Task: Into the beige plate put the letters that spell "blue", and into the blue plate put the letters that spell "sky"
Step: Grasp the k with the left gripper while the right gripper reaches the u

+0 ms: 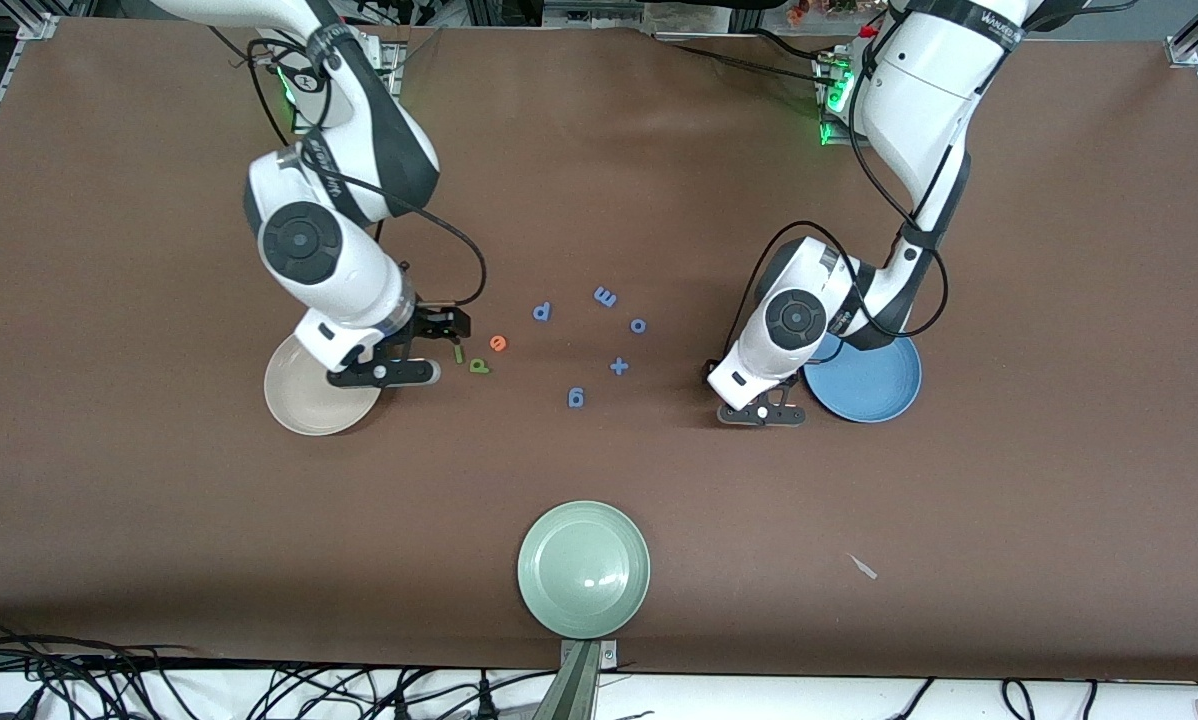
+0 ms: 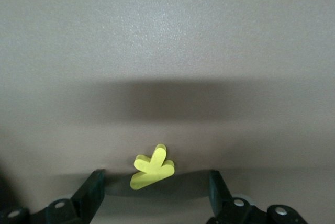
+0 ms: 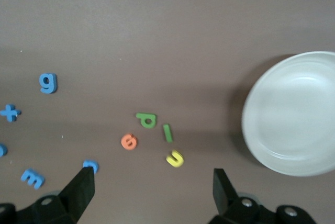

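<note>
Mid-frame, your left gripper (image 2: 157,185) is straddling the yellow foam k (image 2: 153,167) beside the round blue plate (image 1: 874,385), jaws open to pinch it, while your right gripper (image 3: 152,182) is hovering open-jawed over the green, yellow and orange foam letters (image 3: 168,133) by the round cream-beige plate (image 1: 309,405).

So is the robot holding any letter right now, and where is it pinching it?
Nothing is held. The left pincer is open around a yellow letter on the table, not touching it. The right pincer is open and empty.

Letters b (image 1: 478,365), e (image 1: 498,344) beside beige plate (image 1: 304,405); k (image 2: 152,167) between left tool's fingers (image 2: 91,192).
</note>
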Controlling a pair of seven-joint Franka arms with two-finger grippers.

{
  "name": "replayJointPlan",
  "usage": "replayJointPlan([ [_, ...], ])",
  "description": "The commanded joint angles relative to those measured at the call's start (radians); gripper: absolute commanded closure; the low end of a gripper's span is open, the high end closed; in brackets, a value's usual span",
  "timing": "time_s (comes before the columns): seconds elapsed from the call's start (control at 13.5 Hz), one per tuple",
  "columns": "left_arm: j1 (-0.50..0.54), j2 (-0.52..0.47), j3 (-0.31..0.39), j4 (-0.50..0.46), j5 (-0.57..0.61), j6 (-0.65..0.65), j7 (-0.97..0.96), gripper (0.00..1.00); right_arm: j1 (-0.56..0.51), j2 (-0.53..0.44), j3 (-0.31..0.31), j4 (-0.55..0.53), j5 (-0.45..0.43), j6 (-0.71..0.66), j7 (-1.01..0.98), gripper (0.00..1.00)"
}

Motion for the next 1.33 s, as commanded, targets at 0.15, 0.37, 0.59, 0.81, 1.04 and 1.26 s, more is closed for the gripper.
replayJointPlan([
  [0.15,0.004,-0.019,0.002,-0.019,0.027,0.011,-0.004,0.55,-0.006,-0.103,0.034,-0.308,0.007,0.261,0.051,0.00],
  [0.37,0.007,-0.022,0.002,-0.018,0.027,0.008,0.000,0.77,-0.006,-0.101,0.038,-0.440,0.006,0.421,0.066,0.00],
  [0.59,0.014,-0.040,0.002,-0.015,0.027,-0.032,-0.003,0.82,-0.006,-0.080,0.056,-0.461,0.001,0.456,0.097,0.00],
  [0.81,0.021,-0.059,0.003,-0.012,0.027,-0.066,-0.001,0.82,-0.006,-0.043,0.054,-0.480,-0.007,0.525,0.095,0.00],
  [1.04,0.013,-0.044,0.000,0.025,0.028,-0.051,0.022,0.09,-0.006,0.022,0.050,-0.479,-0.071,0.619,0.095,0.00],
  [1.26,0.016,-0.040,-0.001,0.033,0.025,-0.048,0.034,0.00,-0.006,0.043,0.048,-0.479,-0.073,0.645,0.092,0.00],
])
